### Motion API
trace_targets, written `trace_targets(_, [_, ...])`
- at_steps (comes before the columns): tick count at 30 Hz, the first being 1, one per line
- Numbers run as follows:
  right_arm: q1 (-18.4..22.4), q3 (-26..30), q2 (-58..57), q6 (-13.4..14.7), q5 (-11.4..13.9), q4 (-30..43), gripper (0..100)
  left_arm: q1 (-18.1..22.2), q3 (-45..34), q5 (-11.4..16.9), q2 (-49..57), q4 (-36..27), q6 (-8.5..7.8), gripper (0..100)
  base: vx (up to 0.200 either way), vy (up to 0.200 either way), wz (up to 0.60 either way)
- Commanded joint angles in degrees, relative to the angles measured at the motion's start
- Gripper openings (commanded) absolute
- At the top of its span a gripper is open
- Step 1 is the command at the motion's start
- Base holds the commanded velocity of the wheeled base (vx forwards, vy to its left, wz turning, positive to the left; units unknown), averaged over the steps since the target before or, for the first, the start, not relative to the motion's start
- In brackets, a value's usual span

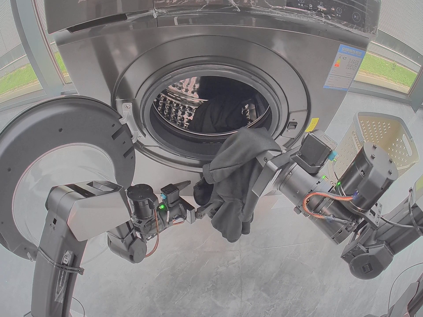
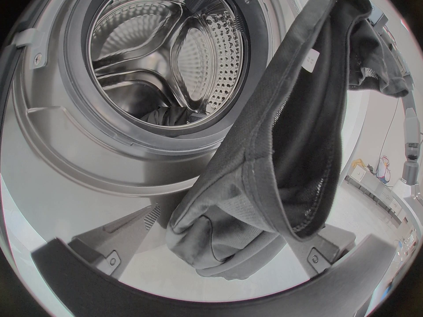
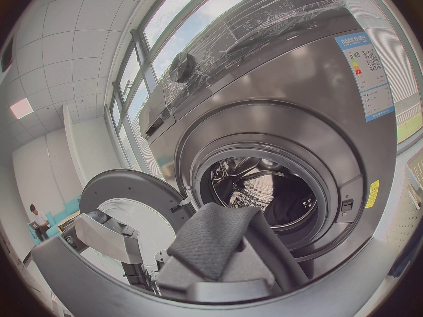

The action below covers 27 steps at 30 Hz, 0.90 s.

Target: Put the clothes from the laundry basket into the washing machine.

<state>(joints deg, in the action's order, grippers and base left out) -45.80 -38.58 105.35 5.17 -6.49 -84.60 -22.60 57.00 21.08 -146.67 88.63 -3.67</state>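
Note:
A dark grey garment hangs in front of the washing machine's lower door rim, draped over my right gripper, which is shut on its top. In the right wrist view the garment covers the fingers. My left gripper is lower and to the left, open, with the garment's bottom fold lying between its fingers. Another dark piece of clothing lies inside the steel drum. The laundry basket stands to the right of the machine.
The round machine door is swung open to the left, close to my left arm. Pale stone floor lies below the arms. Windows run behind the machine.

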Motion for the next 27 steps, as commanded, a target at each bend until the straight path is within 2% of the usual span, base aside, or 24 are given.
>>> trace_targets(1, [-0.2,0.0,0.0,0.0,0.0,0.1,0,-0.3,1.7,0.0,-1.6,0.1,-0.02,100,0.000,0.000,0.00])
trace_targets(16, [-0.4,1.1,0.0,0.1,0.0,-0.3,0,-1.4,4.5,0.4,-3.0,0.1,-0.11,100,0.000,0.000,0.00])
trace_targets(17, [-0.4,1.1,0.0,0.1,0.0,-0.3,0,-1.4,4.8,0.3,-3.0,0.2,-0.11,0,0.000,0.000,0.00])
trace_targets(23, [0.0,1.8,-0.1,0.1,0.0,-0.6,0,-1.7,6.7,-0.4,-1.9,0.1,1.03,0,0.000,0.000,0.00])
trace_targets(27, [0.7,3.5,-2.1,0.2,0.4,-0.6,0,-1.7,3.1,-0.5,3.1,0.3,3.05,0,0.000,0.000,0.00])
